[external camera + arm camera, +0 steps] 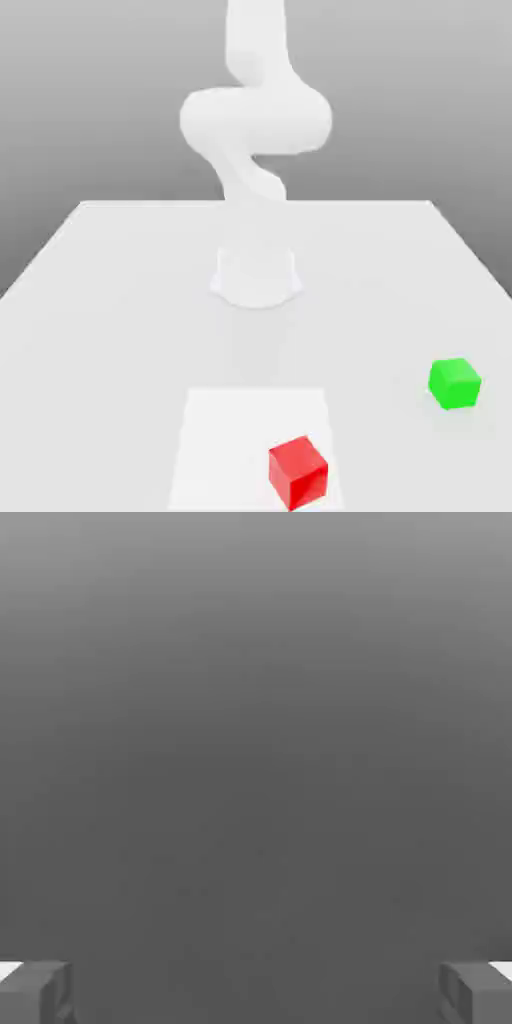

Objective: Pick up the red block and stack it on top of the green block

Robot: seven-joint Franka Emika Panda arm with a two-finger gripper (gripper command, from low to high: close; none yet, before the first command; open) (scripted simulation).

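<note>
Biggest of all from where I stand is the pale table (130, 330), spreading wide under everything in the exterior view, while the hand view gives me a grey expanse in its place; next comes the white arm (255, 120), rising from its base (256, 278) toward the far part of the table and running up out of the exterior view's top edge, so that its hand end is not to be seen from there; then the bright white square (240, 430) lying flat nearer to me; then the gripper (256, 994), which the hand view does catch, its two fingers spread far apart, as wide as they go, with nothing at all held between them; and last the two small cubes, which the exterior view alone offers me, the red block (298, 473) looking a bit the larger, sitting turned at an angle on the white square's near right part, and the green block (455, 383) resting on the bare table toward the exterior view's right, well apart from the red one and farther back
</note>
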